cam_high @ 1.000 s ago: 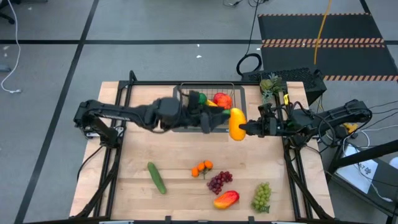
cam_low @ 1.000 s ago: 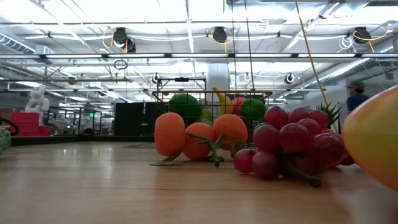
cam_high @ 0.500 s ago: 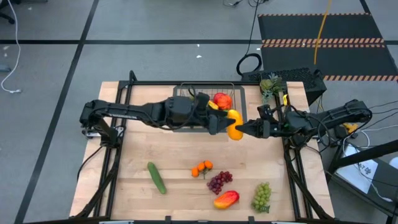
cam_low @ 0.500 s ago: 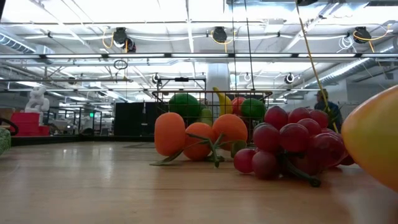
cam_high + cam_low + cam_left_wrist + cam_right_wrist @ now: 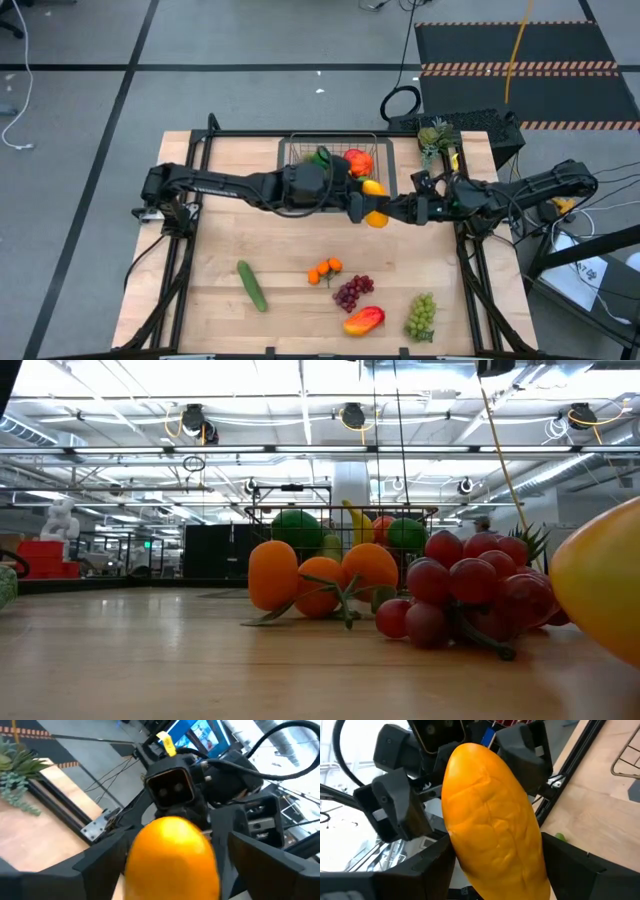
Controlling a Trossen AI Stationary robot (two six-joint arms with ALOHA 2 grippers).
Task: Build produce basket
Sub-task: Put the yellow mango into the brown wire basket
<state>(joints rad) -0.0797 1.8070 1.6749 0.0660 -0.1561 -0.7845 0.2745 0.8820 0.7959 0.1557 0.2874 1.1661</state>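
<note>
A yellow-orange fruit (image 5: 374, 205) hangs in the air in front of the basket's near right corner. My right gripper (image 5: 393, 210) is shut on it, reaching in from the table's right. My left gripper (image 5: 358, 205) comes from the left and is open. Its fingers (image 5: 100, 860) stand on either side of the same fruit (image 5: 172, 855), facing the right gripper. The wire basket (image 5: 296, 150) stands at the table's far middle with a red, a green and a yellow piece inside. It also shows in the low view (image 5: 340, 512). My right gripper pinches the fruit's two sides (image 5: 457, 860) between its two fingers. The fingers come level from the table's right side and lie across the long fruit. The fruit is lifted clear of the table. My left gripper's fingers flank the fruit; whether they touch it I cannot tell.
Loose produce lies on the near half of the table: a cucumber (image 5: 252, 285), oranges (image 5: 325, 270), purple grapes (image 5: 352, 292), a red-yellow mango (image 5: 363, 320) and green grapes (image 5: 422, 315). A spiky green piece (image 5: 433, 135) sits at the far right corner.
My left gripper has gone from over the basket toward the table's right and near side, sinking a little. Its fingers now stand around the fruit in my right gripper. The right gripper has stayed in place, and the fruit is now partly covered by the left gripper.
</note>
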